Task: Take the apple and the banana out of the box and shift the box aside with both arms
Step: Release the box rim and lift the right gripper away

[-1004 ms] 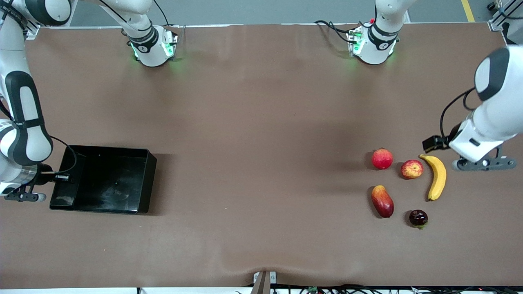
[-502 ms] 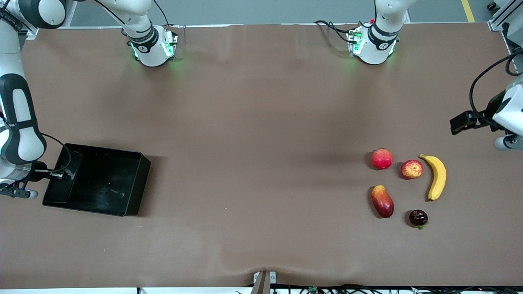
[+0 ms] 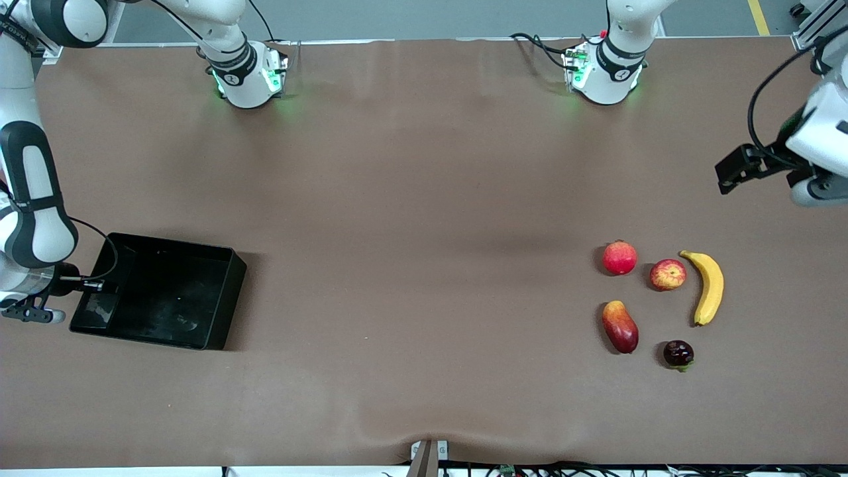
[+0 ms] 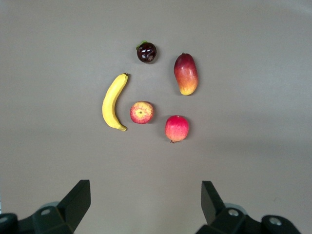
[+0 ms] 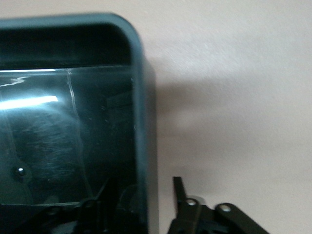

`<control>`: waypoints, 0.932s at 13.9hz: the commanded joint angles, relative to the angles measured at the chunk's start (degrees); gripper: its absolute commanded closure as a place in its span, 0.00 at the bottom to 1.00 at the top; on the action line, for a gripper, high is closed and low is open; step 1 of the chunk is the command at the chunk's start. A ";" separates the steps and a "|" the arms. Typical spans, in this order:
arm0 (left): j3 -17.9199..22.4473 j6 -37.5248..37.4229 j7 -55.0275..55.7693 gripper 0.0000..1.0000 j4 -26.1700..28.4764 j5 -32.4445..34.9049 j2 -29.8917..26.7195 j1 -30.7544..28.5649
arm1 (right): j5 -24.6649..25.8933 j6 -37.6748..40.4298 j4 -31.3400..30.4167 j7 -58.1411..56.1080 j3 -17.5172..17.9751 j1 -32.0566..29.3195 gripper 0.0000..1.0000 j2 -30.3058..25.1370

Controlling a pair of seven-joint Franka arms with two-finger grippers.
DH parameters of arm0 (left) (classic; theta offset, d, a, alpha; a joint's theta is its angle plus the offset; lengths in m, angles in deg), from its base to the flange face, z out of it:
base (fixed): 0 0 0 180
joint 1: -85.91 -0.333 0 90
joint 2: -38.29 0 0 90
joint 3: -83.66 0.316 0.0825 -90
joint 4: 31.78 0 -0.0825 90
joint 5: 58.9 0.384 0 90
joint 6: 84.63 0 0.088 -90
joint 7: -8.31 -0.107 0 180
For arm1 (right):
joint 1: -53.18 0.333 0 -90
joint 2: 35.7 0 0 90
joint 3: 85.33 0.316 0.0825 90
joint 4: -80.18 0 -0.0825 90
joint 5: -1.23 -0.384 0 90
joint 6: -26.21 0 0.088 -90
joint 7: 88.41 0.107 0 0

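The black box [image 3: 165, 295] lies flat toward the right arm's end of the table. My right gripper [image 3: 40, 313] stands astride its end wall [image 5: 140, 146], open: one finger is inside, the other finger [image 5: 178, 191] stands outside with a gap to the wall. The yellow banana [image 3: 709, 286] and the streaked apple [image 3: 667, 274] lie side by side toward the left arm's end. My left gripper [image 3: 818, 192] hangs high over bare table there, open and empty [image 4: 145, 200], and its wrist view takes in the banana [image 4: 113, 101] and the apple [image 4: 141, 112].
A plain red round fruit [image 3: 619, 258] lies beside the apple, a red-orange mango [image 3: 620, 326] and a small dark fruit [image 3: 678, 354] nearer the front camera. The brown table [image 3: 424, 232] stretches bare between box and fruits. Both arm bases stand along the table's edge farthest from the front camera.
The box slid and turned slightly toward the right arm's end, then the right gripper opened off its wall. The left gripper rose from beside the banana and drew away.
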 commanded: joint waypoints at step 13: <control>38.26 -1.17 -0.61 0.00 8.50 -9.30 -11.21 33.54 | 4.51 17.19 0.27 12.84 0.56 17.39 0.00 -22.27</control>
